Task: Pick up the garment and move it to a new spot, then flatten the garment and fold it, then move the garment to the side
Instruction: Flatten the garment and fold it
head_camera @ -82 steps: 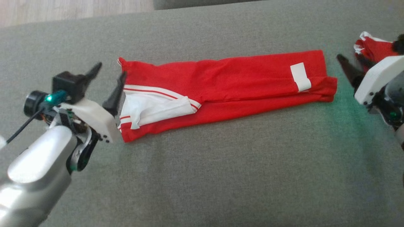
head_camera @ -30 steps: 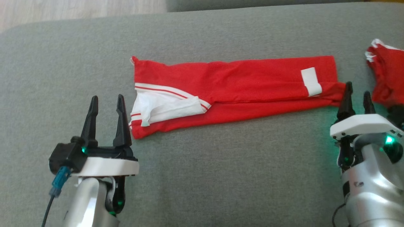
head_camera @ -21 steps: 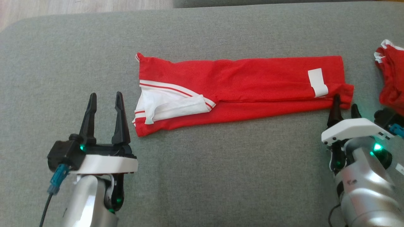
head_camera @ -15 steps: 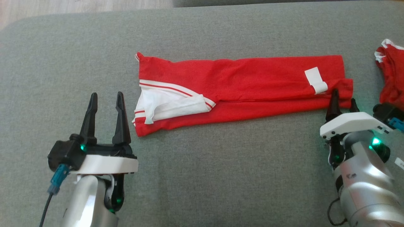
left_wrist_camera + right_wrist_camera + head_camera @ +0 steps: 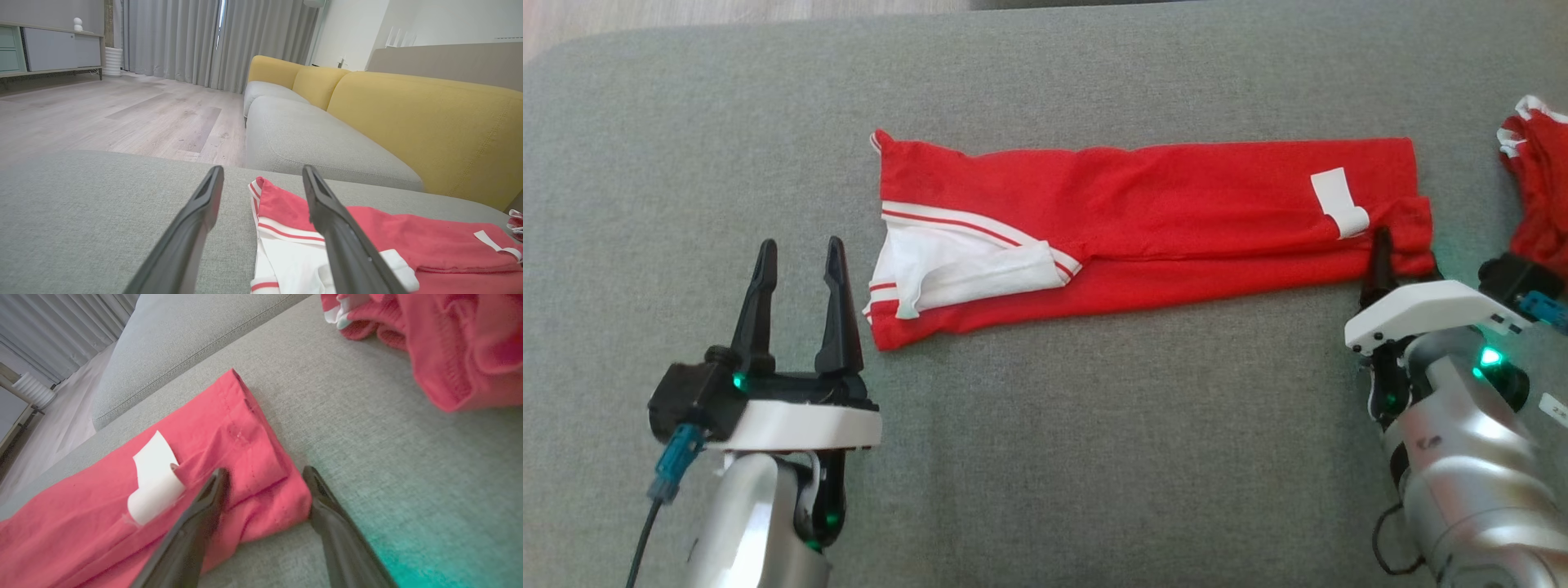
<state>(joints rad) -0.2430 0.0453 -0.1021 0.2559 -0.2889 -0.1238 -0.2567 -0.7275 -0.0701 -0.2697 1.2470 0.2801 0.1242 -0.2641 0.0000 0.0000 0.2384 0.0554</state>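
Both gape: left gripper (image 5: 800, 242) just beside the garment (image 5: 1160, 220), right gripper (image 5: 265, 470) straddling its end corner.

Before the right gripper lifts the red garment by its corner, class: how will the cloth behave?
The garment will probably droop: it lies thin, flat and creased on the cushion. Lifted by the corner that the open right gripper straddles, its folded layers may slide apart. Pushed, it would likely bunch.

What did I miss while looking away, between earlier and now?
The right gripper came in from the far right and now straddles the garment at its right corner, jaws open. The left gripper pulled back from its left edge. It and the other red garment stayed put.
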